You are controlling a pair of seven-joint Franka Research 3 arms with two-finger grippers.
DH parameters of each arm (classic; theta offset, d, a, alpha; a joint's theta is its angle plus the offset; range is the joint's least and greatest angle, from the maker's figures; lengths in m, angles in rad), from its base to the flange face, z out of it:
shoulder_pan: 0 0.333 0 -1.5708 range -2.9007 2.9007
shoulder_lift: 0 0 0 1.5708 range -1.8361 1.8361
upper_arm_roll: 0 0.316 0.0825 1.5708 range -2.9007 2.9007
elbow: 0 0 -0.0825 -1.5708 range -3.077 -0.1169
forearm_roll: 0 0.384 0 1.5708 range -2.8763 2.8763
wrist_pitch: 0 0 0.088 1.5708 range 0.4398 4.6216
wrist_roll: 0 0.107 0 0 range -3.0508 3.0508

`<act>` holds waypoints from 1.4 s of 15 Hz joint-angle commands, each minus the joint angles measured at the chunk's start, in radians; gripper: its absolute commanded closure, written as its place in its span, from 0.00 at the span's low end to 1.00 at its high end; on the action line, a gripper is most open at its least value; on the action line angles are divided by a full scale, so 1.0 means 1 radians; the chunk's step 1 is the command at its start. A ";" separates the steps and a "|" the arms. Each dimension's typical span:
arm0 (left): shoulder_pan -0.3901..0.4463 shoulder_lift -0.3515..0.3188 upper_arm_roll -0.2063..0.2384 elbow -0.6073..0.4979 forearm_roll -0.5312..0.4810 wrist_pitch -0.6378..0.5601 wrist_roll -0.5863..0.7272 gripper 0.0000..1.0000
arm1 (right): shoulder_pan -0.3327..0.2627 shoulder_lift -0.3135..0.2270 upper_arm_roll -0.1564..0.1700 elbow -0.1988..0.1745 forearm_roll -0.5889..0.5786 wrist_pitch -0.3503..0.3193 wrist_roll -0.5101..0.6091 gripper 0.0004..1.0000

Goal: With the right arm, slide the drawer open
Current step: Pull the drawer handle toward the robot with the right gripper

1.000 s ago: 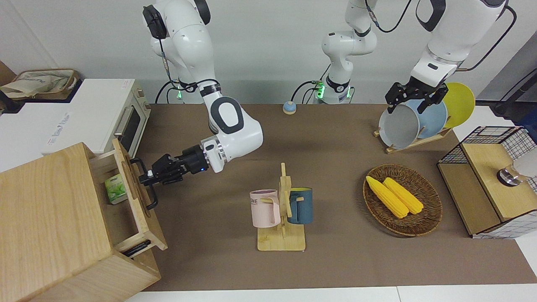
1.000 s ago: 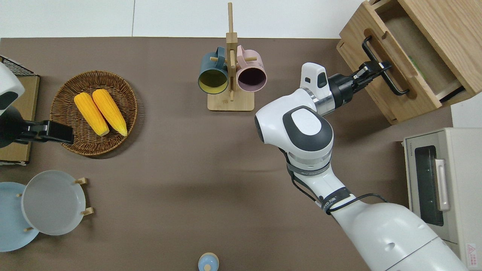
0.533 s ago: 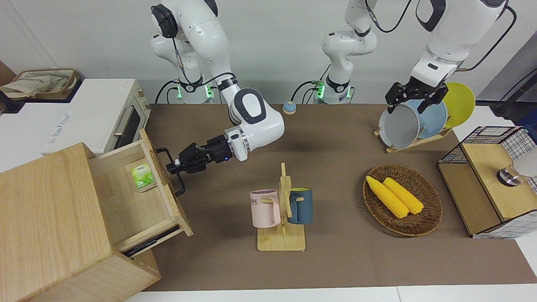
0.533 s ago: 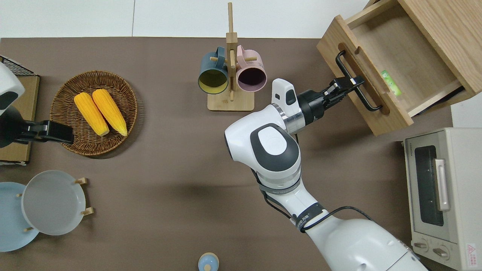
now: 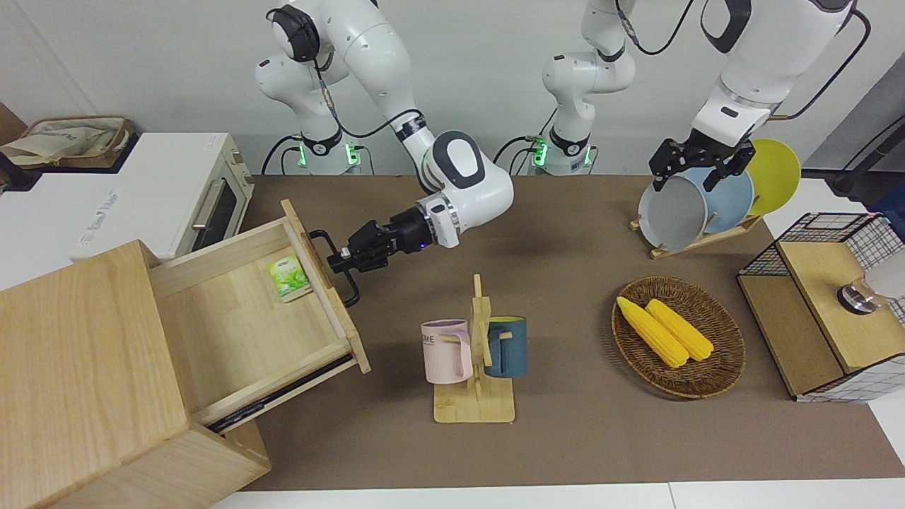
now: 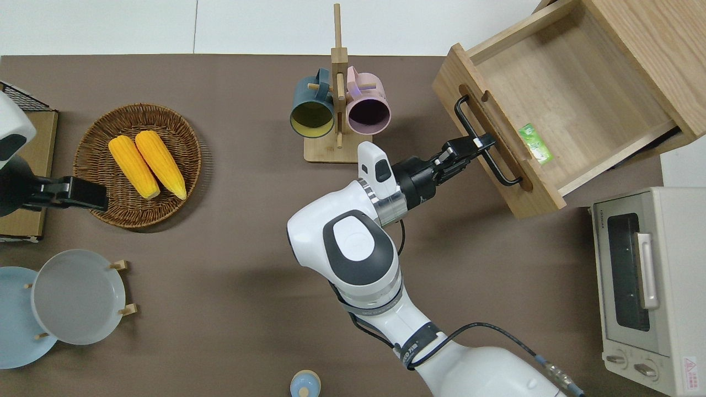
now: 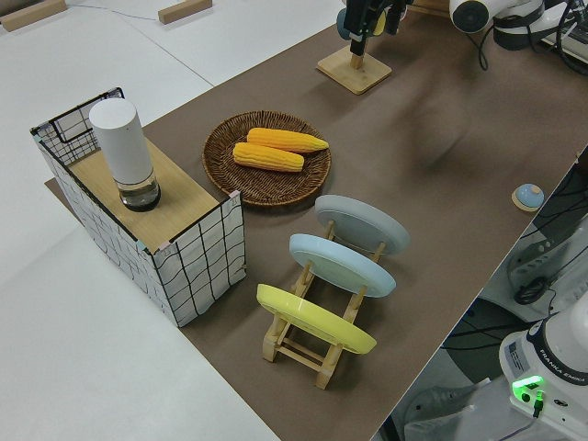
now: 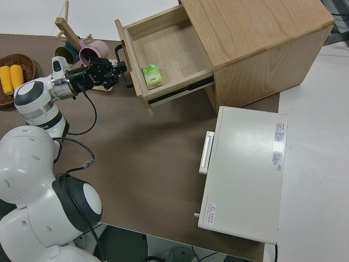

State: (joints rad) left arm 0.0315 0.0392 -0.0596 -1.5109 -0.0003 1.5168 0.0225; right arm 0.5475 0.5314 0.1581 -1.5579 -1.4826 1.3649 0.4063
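The drawer [image 6: 557,116], a wide shallow tray of pale, grained wood, stands pulled well out of its large light-wood box [image 5: 78,367] at the right arm's end of the table [image 6: 231,237], whose top is covered in a matte brown mat. The right pincer [image 6: 479,144] is closed on the drawer's black metal bar handle [image 6: 485,140], a thin bent rod standing off the wooden front. Inside the drawer lies one small green packet [image 6: 535,151], flat on the bare wood floor close to the front panel. The left arm is parked; its pincer [image 5: 696,159] is wide open.

A round woven wicker basket [image 6: 99,198] holds two yellow corn cobs [image 6: 147,164] side by side. A slatted wooden mug stand [image 6: 337,146] carries a dark blue mug [image 6: 311,113] and a pink mug [image 6: 368,110]. A boxy white toaster oven [image 6: 645,286] sits nearer to the robots than the wooden box.
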 commanded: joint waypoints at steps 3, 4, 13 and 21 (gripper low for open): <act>0.004 0.011 -0.006 0.026 0.017 -0.020 0.010 0.01 | 0.075 -0.001 -0.003 0.045 -0.001 -0.049 -0.032 1.00; 0.004 0.011 -0.006 0.024 0.017 -0.020 0.010 0.01 | 0.081 -0.001 -0.003 0.045 0.001 -0.049 -0.032 1.00; 0.004 0.011 -0.006 0.026 0.017 -0.020 0.010 0.01 | 0.110 0.021 -0.012 0.059 0.010 -0.058 -0.029 1.00; 0.004 0.011 -0.006 0.026 0.017 -0.020 0.010 0.01 | 0.120 0.021 -0.012 0.059 0.011 -0.072 -0.011 0.01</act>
State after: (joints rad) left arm 0.0315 0.0392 -0.0596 -1.5109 -0.0003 1.5168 0.0225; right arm 0.6448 0.5402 0.1467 -1.5358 -1.4690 1.3239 0.4089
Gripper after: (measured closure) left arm 0.004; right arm 0.542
